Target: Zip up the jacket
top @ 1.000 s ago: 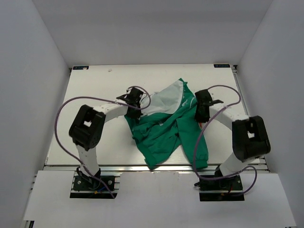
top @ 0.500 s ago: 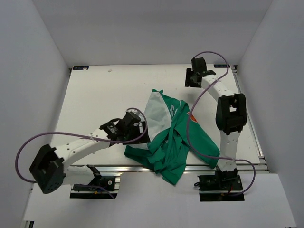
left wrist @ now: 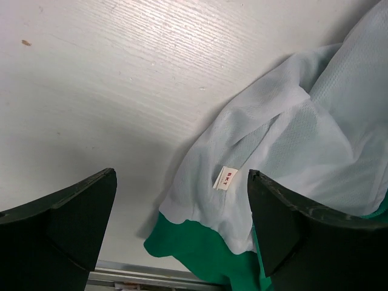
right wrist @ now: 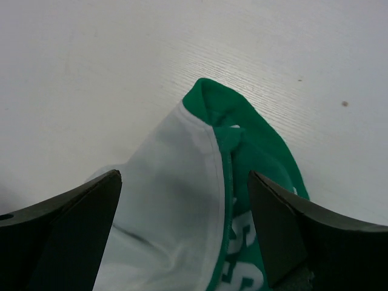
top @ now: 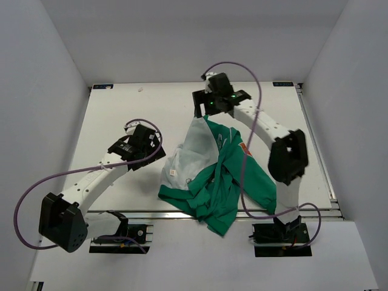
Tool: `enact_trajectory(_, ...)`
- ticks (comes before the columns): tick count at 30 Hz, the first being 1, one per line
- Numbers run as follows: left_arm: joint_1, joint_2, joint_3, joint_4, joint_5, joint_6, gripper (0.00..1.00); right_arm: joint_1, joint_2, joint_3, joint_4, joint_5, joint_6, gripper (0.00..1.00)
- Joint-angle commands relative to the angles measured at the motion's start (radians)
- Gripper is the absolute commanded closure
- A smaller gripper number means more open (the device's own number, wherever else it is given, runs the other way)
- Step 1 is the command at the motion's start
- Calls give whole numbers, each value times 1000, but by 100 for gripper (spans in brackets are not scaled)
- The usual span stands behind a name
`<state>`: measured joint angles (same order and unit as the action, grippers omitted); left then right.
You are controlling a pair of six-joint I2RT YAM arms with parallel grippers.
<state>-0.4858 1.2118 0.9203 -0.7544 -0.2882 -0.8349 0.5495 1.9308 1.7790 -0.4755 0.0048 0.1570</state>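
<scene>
White arm links (top: 97, 177), black joint housings (top: 60, 221), looping purple cables (top: 230, 63).

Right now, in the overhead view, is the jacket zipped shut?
No, the jacket lies crumpled and open on the table, with its light grey lining turned up toward the camera.

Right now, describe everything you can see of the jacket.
The jacket is green with light grey mesh lining turned out, showing a small white tag. It lies crumpled and unzipped on the white table, white lettering partly visible. The left gripper and right gripper hang open over it, gripping nothing.
</scene>
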Motion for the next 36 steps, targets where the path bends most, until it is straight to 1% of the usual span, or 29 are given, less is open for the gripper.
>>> enact_trajectory(1, -2, -37, -27, 3, -5, 8, 2, -10, 169, 129, -141, 93, 79, 11)
enact_trajectory(3, 3, -49, -41, 9, -3, 8, 2, -6, 248, 178, -166, 113, 111, 11)
enact_trajectory(5, 3, -54, -54, 7, -5, 8, 2, -3, 292, 236, -170, 115, 137, 11)
enact_trajectory(7, 4, -55, -58, 7, -14, 11, 2, 3, 348, 279, -184, 57, 139, 11)
enact_trajectory(8, 6, -57, -58, 4, -17, 13, 2, 15, 361, 310, -186, 29, 135, 14)
enact_trajectory(9, 4, -58, -58, 7, -20, 16, 2, 26, 373, 318, -178, 8, 131, 24)
enact_trajectory(10, 4, -57, -58, 9, -20, 17, 2, 36, 372, 321, -167, 4, 121, 39)
enact_trajectory(11, 4, -55, -57, 13, -20, 22, 2, 61, 367, 324, -157, 3, 116, 61)
enact_trajectory(12, 6, -54, -55, 16, -25, 25, 2, 72, 353, 329, -144, 6, 110, 94)
enact_trajectory(13, 6, -48, -54, 17, -26, 26, 2, 81, 346, 338, -143, 20, 105, 100)
enact_trajectory(15, 6, -41, -49, 18, -34, 28, 2, 101, 314, 388, -150, 18, 95, 100)
enact_trajectory(16, 7, -38, -51, 20, -43, 28, 2, 102, 303, 413, -153, -8, 89, 100)
enact_trajectory(17, 10, -29, -48, 17, -46, 28, 2, 105, 294, 442, -156, -49, 85, 100)
enact_trajectory(20, 32, -20, -21, -12, -68, 20, 2, 113, 272, 598, -141, -169, 76, 100)
enact_trajectory(21, 38, -21, -2, -22, -68, 20, 2, 116, 257, 637, -97, -201, 90, 100)
enact_trajectory(22, 56, -24, 11, -45, -69, 19, 2, 118, 240, 664, -53, -292, 107, 100)
enact_trajectory(23, 64, -31, 24, -60, -71, 16, 2, 119, 214, 649, 7, -354, 130, 100)
enact_trajectory(24, 69, -47, 38, -74, -77, 13, 2, 119, 154, 623, 161, -423, 189, 100)
enact_trajectory(25, 75, -57, 60, -100, -88, 11, 2, 119, 125, 573, 240, -539, 220, 100)
enact_trajectory(26, 75, -70, 72, -115, -110, 5, 2, 119, 73, 570, 312, -572, 242, 100)
enact_trajectory(28, 76, -110, 104, -161, -138, -4, 2, 119, 12, 559, 307, -582, 207, 100)
enact_trajectory(29, 76, -127, 110, -172, -156, -12, 2, 116, -31, 522, 267, -554, 179, 100)
enact_trajectory(30, 76, -142, 114, -178, -158, -16, 2, 109, -137, 461, 250, -521, 152, 100)
enact_trajectory(31, 76, -174, 114, -189, -154, -20, 2, 83, -195, 283, 236, -444, 118, 100)
enact_trajectory(32, 76, -190, 109, -191, -132, -21, 2, 57, -260, 175, 213, -412, 118, 100)
enact_trajectory(33, 76, -205, 104, -194, -123, -21, 2, 23, -379, 63, 200, -384, 122, 100)
enact_trajectory(34, 76, -233, 97, -200, -117, -20, 2, -70, -429, -51, 181, -378, 162, 100)
enact_trajectory(35, 76, -245, 91, -204, -112, -13, 2, -126, -520, -263, 138, -381, 194, 100)
enact_trajectory(36, 76, -256, 92, -212, -108, -9, 2, -188, -561, -356, 109, -391, 220, 100)
